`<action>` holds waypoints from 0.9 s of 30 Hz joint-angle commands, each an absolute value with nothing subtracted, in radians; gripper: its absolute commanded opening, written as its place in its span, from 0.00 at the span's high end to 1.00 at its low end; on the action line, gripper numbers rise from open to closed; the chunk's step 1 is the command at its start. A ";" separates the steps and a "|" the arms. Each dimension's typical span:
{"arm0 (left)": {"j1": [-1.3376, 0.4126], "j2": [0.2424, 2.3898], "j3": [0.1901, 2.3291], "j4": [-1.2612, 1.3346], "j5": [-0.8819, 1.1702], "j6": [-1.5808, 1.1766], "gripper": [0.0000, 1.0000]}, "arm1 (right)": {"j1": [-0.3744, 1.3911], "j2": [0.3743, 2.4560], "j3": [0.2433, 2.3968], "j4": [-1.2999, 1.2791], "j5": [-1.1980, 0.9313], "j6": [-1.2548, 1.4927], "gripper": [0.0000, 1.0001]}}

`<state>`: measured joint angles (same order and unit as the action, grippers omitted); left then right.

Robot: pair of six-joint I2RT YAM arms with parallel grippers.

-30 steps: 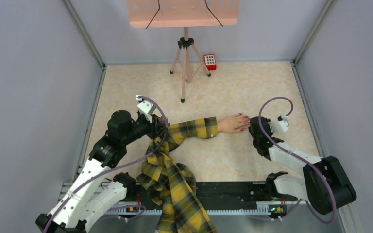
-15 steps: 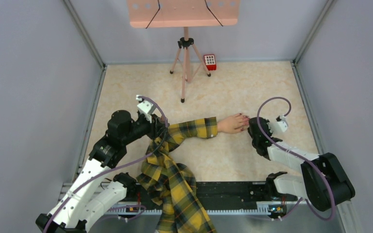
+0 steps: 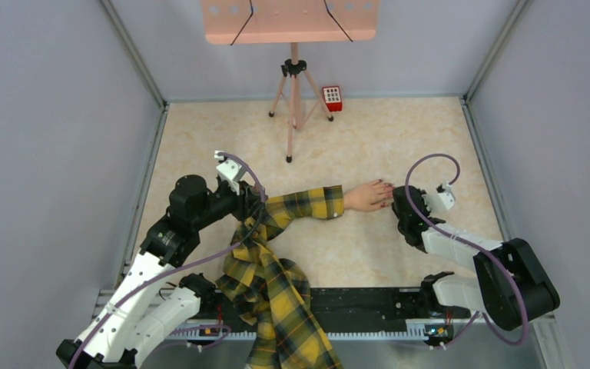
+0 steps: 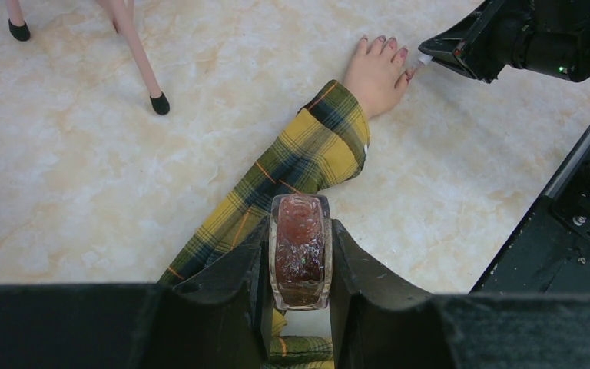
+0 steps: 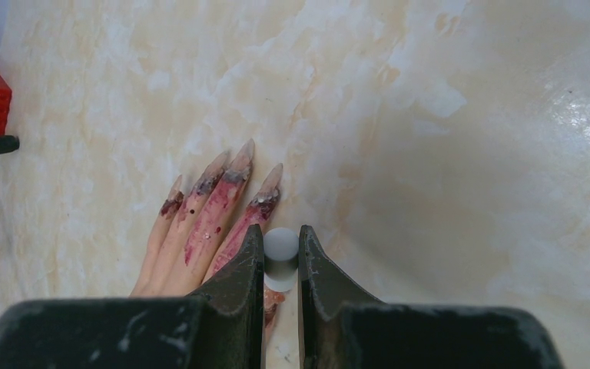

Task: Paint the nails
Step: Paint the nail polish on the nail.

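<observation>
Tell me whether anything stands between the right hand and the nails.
Nothing visible does. The right hand, shut on a small whitish cylinder, sits right beside the nails, which lie uncovered on the table.

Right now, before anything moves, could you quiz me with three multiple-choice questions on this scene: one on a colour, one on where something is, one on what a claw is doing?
1. The sleeve is:
A) plain blue
B) yellow-black plaid
C) white

2. The red box stands:
A) on the sleeve
B) at the near edge
C) beside the pink tripod, at the back

3. The left gripper is:
A) shut on a glass bottle of dark red liquid
B) open and empty
C) shut on the red box

Answers:
1 B: the plaid shows in the top and left wrist views.
2 C: the box sits next to a tripod leg.
3 A: both fingers press the bottle's sides.
</observation>
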<state>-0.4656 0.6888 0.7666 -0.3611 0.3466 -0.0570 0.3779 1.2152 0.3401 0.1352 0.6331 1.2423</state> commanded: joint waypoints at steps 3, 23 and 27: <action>-0.463 0.675 0.788 -0.320 0.345 -0.058 1.00 | 0.390 1.216 0.359 0.182 0.661 1.251 1.00; -0.462 0.675 0.789 -0.319 0.347 -0.058 1.00 | 0.390 1.198 0.370 0.181 0.668 1.246 1.00; -0.462 0.673 0.789 -0.320 0.348 -0.059 1.00 | 0.389 1.190 0.369 0.175 0.675 1.247 1.00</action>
